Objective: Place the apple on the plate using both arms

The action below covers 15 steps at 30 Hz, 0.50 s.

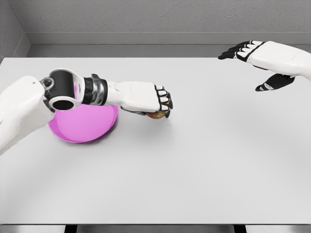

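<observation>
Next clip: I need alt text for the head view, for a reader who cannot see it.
The robot's left hand is closed over an apple on a white table, just right of a pink plate partly hidden by its forearm. The right hand hovers open at the upper right, holding nothing.

The table (194, 160) filled most of the frame. The plate (85, 127) lay on it at centre left, partly under the left arm's wrist. The apple (156, 115) sat just right of the plate, near frame centre, beneath the left hand (148, 99), on the table and not on the plate. The right hand (262, 60) was at the upper right, well apart from both.
</observation>
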Available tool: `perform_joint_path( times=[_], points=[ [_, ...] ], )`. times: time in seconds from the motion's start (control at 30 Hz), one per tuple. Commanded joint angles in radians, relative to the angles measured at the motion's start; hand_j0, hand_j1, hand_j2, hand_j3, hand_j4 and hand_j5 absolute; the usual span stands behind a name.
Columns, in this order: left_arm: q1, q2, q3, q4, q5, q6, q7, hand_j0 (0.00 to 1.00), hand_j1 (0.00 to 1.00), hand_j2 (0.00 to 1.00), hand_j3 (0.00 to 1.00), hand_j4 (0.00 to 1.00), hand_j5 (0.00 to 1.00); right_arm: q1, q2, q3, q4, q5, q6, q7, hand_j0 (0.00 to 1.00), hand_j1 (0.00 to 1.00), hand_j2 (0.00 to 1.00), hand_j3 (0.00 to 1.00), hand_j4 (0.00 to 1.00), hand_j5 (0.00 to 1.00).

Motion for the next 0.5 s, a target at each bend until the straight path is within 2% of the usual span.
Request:
perform_joint_path(
  times=[0.0,0.03,0.17,0.23,0.37,0.43,0.47],
  points=[
    [0.002,0.065,0.078,0.001,0.018,0.001,0.001,0.39,0.39,0.39,0.39,0.39,0.39,0.000,-0.002,0.000,0.000,-0.003,0.002,-0.001,1.00,1.00,1.00,1.00,1.00,1.00],
    [0.002,0.088,0.098,0.003,0.022,0.001,0.001,0.40,0.40,0.40,0.40,0.40,0.40,0.000,-0.002,0.000,0.000,-0.003,0.002,-0.001,1.00,1.00,1.00,1.00,1.00,1.00],
    [0.021,0.267,0.156,0.001,0.061,0.001,0.002,0.40,0.40,0.40,0.40,0.40,0.40,-0.002,0.001,0.000,0.001,-0.003,0.002,-0.001,1.00,1.00,1.00,1.00,1.00,1.00],
    [0.066,0.310,0.172,0.003,0.077,0.001,0.002,0.40,0.40,0.40,0.40,0.40,0.40,-0.003,0.006,0.000,0.001,-0.003,0.002,-0.001,1.00,1.00,1.00,1.00,1.00,1.00],
    [0.112,0.326,0.172,0.009,0.086,0.001,0.002,0.41,0.41,0.41,0.41,0.41,0.41,-0.002,0.003,0.001,0.003,-0.003,0.002,-0.001,1.00,1.00,1.00,1.00,1.00,1.00],
    [0.114,0.324,0.172,0.009,0.084,0.001,0.001,0.43,0.43,0.43,0.43,0.43,0.43,-0.003,0.001,0.001,0.003,-0.003,0.002,-0.001,1.00,1.00,1.00,1.00,1.00,1.00],
    [0.115,0.321,0.169,0.009,0.084,0.001,0.001,0.48,0.48,0.48,0.48,0.48,0.48,-0.002,0.003,0.001,0.001,-0.003,0.002,-0.001,1.00,1.00,1.00,1.00,1.00,1.00]
  ],
)
